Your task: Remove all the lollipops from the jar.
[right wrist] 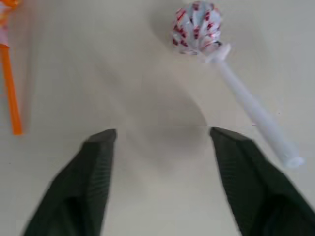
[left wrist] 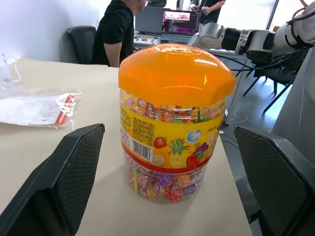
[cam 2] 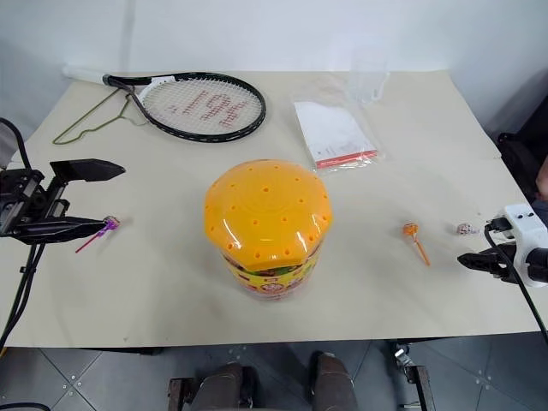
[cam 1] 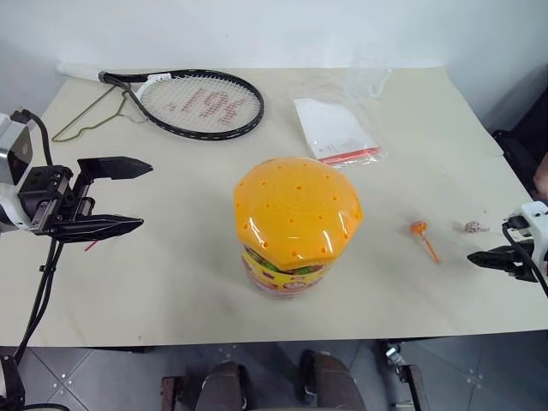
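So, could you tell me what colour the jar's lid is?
The lid is orange, clearest in the left wrist view.

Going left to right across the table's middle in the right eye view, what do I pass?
Left hand → purple lollipop → jar → orange lollipop → white lollipop → right hand.
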### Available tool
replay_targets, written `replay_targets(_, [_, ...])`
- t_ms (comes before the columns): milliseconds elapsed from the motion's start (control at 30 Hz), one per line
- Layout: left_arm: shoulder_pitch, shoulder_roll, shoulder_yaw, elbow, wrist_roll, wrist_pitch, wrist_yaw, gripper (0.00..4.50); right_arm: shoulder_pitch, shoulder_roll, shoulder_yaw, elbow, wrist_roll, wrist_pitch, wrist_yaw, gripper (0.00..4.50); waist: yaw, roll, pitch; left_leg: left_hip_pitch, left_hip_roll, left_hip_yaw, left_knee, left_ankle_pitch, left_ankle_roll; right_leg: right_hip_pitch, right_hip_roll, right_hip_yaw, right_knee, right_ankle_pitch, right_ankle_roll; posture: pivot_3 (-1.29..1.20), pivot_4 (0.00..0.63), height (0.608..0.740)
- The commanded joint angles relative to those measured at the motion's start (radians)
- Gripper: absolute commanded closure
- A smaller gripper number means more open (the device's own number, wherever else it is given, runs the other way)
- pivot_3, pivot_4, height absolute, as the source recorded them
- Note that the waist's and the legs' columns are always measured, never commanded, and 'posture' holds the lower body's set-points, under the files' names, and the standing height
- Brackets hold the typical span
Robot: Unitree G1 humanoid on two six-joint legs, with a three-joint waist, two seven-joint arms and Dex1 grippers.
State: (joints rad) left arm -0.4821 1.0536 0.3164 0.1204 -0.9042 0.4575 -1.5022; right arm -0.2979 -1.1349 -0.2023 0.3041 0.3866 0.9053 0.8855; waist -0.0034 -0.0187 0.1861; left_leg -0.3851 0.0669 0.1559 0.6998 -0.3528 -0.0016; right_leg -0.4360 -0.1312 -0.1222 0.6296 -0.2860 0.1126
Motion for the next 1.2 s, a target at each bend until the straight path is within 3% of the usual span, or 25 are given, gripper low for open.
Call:
replay_targets(33, [-0.015,-0.013,0.041,-0.034,-0.032,0.002,-0.076,0.00,0.054,-0.030,-0.100,-0.108,0.036,0.040,0.020,0.23,0.003,0.000,0.000,0.000,0.000,0.000,0.000,0.000,0.000,0.000,0.000,0.000,0.000,0.000,0.000,0.00,0.150,0.740])
replay_targets(67, [-0.023,-0.021,0.044,-0.034,-0.038,0.004,-0.071,0.00,0.077,-0.032,-0.128,-0.143,0.049,0.054,0.026,0.06,0.002,0.000,0.000,0.000,0.000,0.000,0.000,0.000,0.000,0.000,0.000,0.000,0.000,0.000,0.000,0.00,0.150,0.740])
replay_targets(333, [-0.040,-0.043,0.051,-0.027,-0.026,0.028,-0.020,0.00,0.176,-0.049,-0.320,-0.378,0.124,0.099,0.080,0.06,0.003,0.000,0.000,0.000,0.000,0.000,0.000,0.000,0.000,0.000,0.000,0.000,0.000,0.000,0.000,0.00,0.150,0.740])
replay_targets(500, [-0.057,-0.118,0.061,-0.021,0.038,0.035,0.220,0.00,0.089,-0.031,-0.415,-0.548,0.242,0.089,0.108,0.06,0.003,0.000,0.000,0.001,0.000,-0.001,0.000,0.000,0.000,0.000,0.000,0.001,0.001,0.000,0.000,0.00,0.150,0.740])
replay_targets(800, [0.048,-0.136,0.061,-0.064,0.097,0.161,0.441,0.00,0.136,0.064,-0.418,-0.673,0.298,-0.060,0.158,0.06,0.005,-0.001,-0.001,0.000,-0.001,-0.001,0.000,0.000,0.000,0.001,0.000,0.000,-0.001,0.000,0.001,0.00,0.150,0.740])
replay_targets(1033, [0.249,-0.209,0.140,-0.164,0.075,0.132,0.457,0.00,0.218,0.125,-0.381,-0.747,0.325,-0.106,0.158,0.06,0.003,-0.001,-0.001,0.001,0.000,-0.001,0.000,0.000,0.000,0.001,0.000,0.001,0.000,0.000,0.001,0.00,0.150,0.740])
replay_targets(1200, [0.338,-0.202,0.187,-0.175,0.106,0.074,0.432,0.00,0.306,0.179,-0.343,-0.797,0.306,-0.190,0.181,0.06,0.005,-0.001,-0.001,0.001,0.000,-0.002,0.000,0.000,0.000,0.001,0.000,0.000,0.000,0.000,0.001,0.00,0.150,0.740])
